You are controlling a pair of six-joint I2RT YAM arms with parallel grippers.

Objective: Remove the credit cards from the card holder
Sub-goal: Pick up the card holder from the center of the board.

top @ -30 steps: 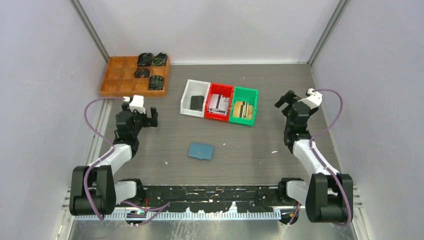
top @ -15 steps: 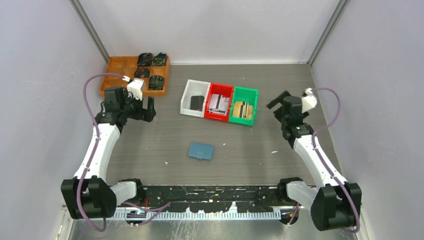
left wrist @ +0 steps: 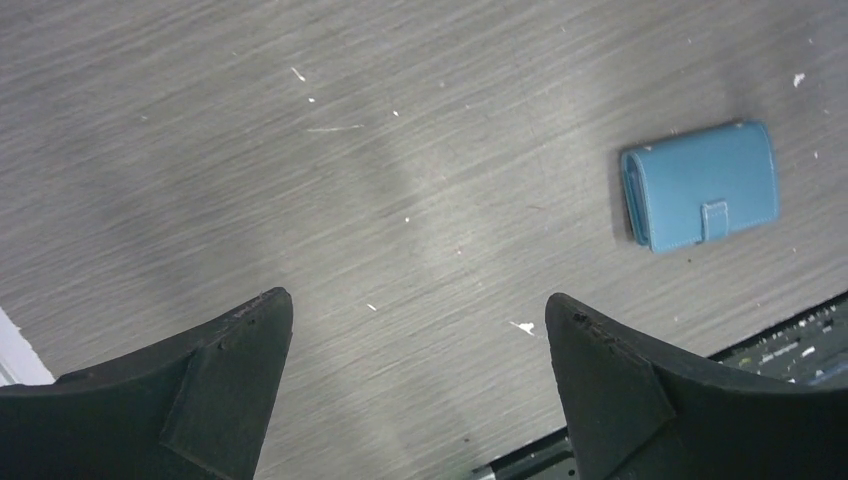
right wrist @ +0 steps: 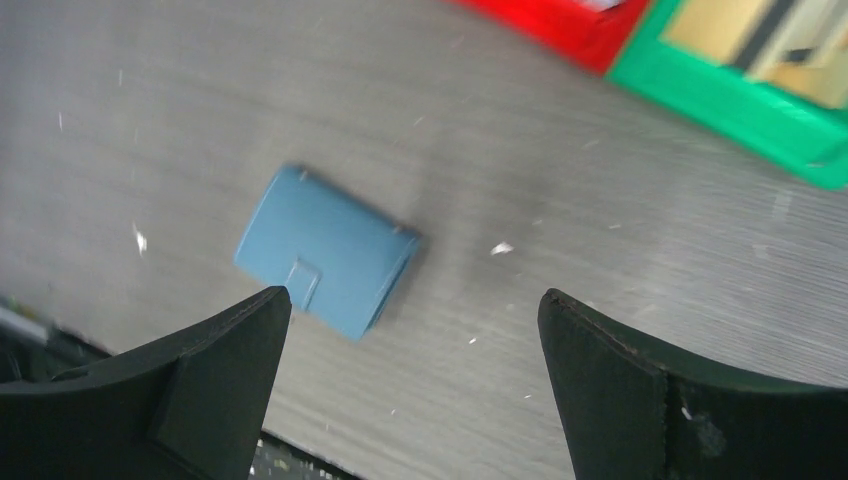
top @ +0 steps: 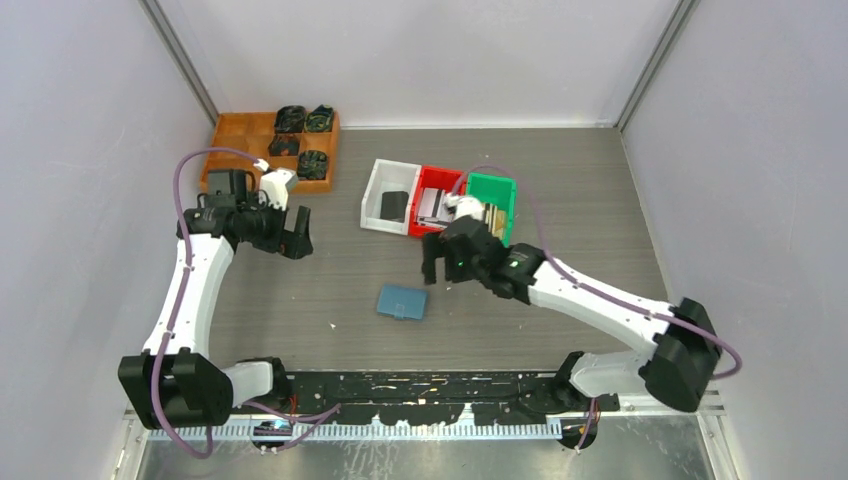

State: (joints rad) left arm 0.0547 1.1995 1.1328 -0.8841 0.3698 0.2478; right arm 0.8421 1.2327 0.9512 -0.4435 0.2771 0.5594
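Note:
The card holder [top: 402, 301] is a slate-blue wallet lying shut and flat on the table, its tab fastened. It also shows in the left wrist view [left wrist: 700, 187] and the right wrist view [right wrist: 325, 250]. No card sticks out of it. Tan-gold credit cards [top: 487, 218] lie in the green bin [top: 486, 243], also in the right wrist view [right wrist: 760, 40]. My right gripper [top: 440, 270] is open and empty, hovering just right of and behind the holder [right wrist: 414, 294]. My left gripper [top: 299, 232] is open and empty, well to the holder's left [left wrist: 417, 298].
A white bin [top: 372, 195], a red bin [top: 434, 232] and the green bin stand in a row behind the holder. A wooden compartment tray [top: 235, 160] with dark objects sits at the back left. The black rail [top: 430, 385] runs along the near edge.
My right arm has swung from the right side to the middle, close to the card holder. My left arm has stretched out and turned a little toward the table. The holder has not moved.

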